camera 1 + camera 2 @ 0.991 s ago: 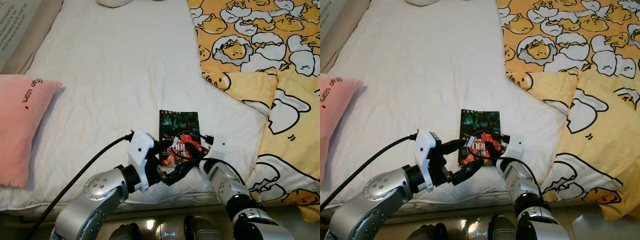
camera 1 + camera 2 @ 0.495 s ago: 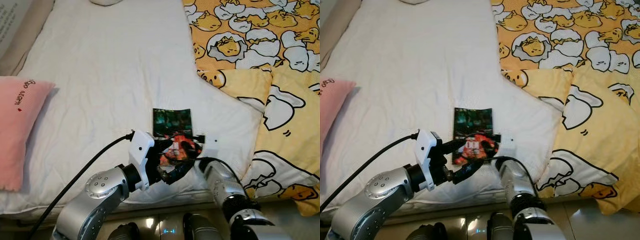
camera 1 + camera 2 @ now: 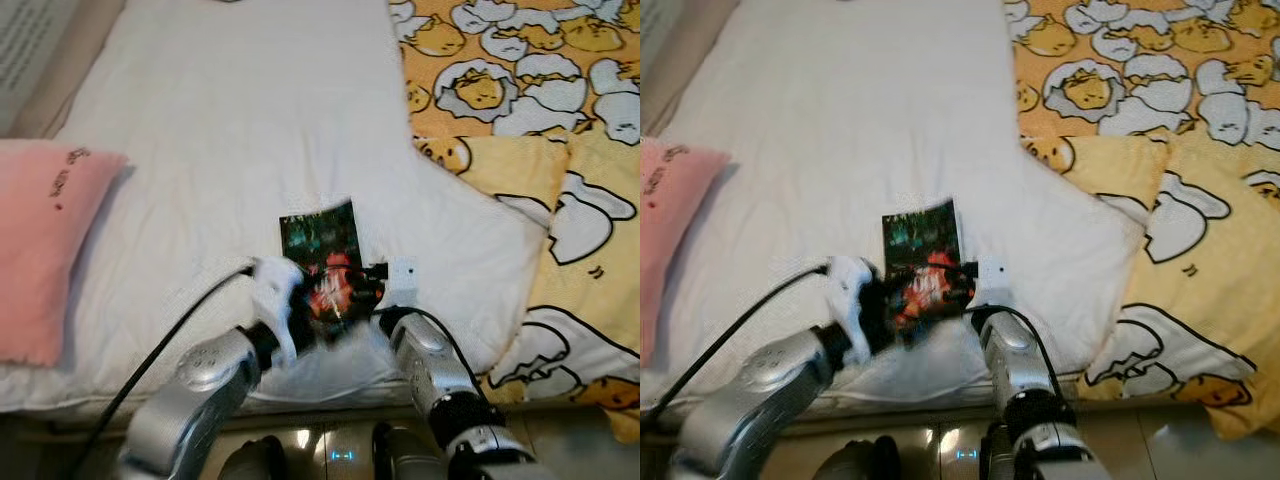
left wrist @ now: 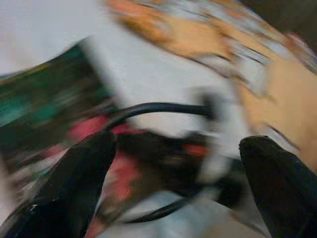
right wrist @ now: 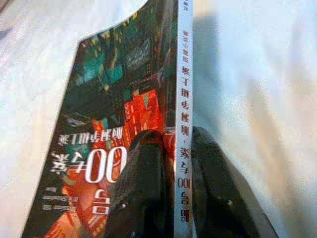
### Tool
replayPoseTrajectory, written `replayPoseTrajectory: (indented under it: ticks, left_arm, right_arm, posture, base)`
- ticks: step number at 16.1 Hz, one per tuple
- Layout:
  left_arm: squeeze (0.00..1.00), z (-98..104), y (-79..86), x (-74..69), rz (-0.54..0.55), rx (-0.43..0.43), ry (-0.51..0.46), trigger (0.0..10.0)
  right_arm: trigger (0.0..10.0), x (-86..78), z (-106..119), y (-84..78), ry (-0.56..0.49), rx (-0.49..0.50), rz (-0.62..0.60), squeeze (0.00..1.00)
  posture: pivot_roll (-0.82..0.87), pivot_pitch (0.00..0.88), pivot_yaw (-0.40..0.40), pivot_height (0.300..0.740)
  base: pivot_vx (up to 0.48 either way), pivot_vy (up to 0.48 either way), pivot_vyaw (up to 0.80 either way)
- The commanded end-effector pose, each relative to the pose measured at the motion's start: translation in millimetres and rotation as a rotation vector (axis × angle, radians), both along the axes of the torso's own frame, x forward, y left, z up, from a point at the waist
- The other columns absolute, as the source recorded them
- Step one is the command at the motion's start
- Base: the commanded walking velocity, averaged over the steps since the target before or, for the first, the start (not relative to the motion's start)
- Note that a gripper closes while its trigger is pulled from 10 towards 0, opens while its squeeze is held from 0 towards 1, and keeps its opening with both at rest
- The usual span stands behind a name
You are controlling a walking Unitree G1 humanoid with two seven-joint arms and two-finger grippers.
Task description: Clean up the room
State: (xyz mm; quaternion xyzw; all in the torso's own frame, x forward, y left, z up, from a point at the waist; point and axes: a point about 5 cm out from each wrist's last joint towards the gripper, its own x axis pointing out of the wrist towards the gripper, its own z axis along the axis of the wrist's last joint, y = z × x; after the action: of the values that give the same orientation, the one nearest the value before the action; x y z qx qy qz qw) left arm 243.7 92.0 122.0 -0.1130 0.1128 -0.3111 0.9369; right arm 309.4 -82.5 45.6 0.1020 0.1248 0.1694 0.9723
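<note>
Tidying has hardly begun, judging by the bed [image 3: 230, 120]: a book [image 3: 322, 240] with a dark green and red cover lies on the white sheet near the foot edge, and both arms are gathered at its near end. The right claw [image 5: 176, 198] is clenched on the book, one finger on the cover and the other against the sheet side, with the white spine running between them. In the right wrist view the cover bows upward, so the near end looks lifted off the sheet, though the far end seems to rest on it.

The left claw [image 4: 173, 163] hangs just beside the book's near corner with its fingers spread wide and nothing between them; its wrist view is blurred, showing the red of the cover and the right arm's black cable between the two fingers.

A pink pillow [image 3: 45, 250] lies at the bed's left edge, and a yellow duvet [image 3: 540, 120] printed with egg figures is rumpled over the right side, one corner folded back on the sheet.

So the grasp is made, and that is about all. Left to do, as I judge it: lift the book clear, carry it to wherever it belongs, and perhaps straighten the duvet and pillow.
</note>
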Motion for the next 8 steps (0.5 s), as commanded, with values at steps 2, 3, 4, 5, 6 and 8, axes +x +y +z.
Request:
replayPoseTrajectory:
  ticks: [2,3,4,5,6,8]
  left_arm:
    - [0.00,-11,33.9,15.4,0.270,0.024,0.025,10.0]
    - [0.00,-11,35.8,17.2,0.288,0.025,0.020,10.0]
    - [0.00,-11,39.5,20.7,0.318,0.044,0.012,10.0]
    - [0.00,-13,52.4,31.4,0.416,0.097,-0.007,10.0]
    - [0.00,-13,59.9,36.6,0.467,0.121,-0.018,10.0]
    - [0.00,-10,76.9,45.4,0.590,0.138,-0.051,10.0]
  right_arm:
    - [0.0,3.9,21,-10.0,-0.144,-0.023,-0.053,0.00]
    - [0.0,3.9,22,-11.5,-0.148,-0.024,-0.059,0.00]
    - [0.0,3.7,23,-13.4,-0.155,-0.023,-0.067,0.00]
    - [0.0,3.3,24,-19.7,-0.168,-0.040,-0.099,0.00]
    - [0.0,3.1,26,-24.7,-0.178,-0.059,-0.127,0.00]
    - [0.0,-0.3,34,-42.6,-0.235,-0.131,-0.204,0.00]
  posture:
    - [-0.04,0.123,0.061,0.740]
    - [-0.04,0.115,0.059,0.740]
    - [-0.04,0.103,0.056,0.740]
    - [-0.06,0.075,0.051,0.740]
    - [-0.06,0.067,0.050,0.740]
    - [-0.06,0.046,0.049,0.740]
  base:
    - [0.000,0.000,0.00]
    - [0.000,0.000,0.00]
    - [0.000,0.000,0.00]
    - [0.000,0.000,0.00]
    - [0.000,0.000,0.00]
    - [0.000,0.000,0.00]
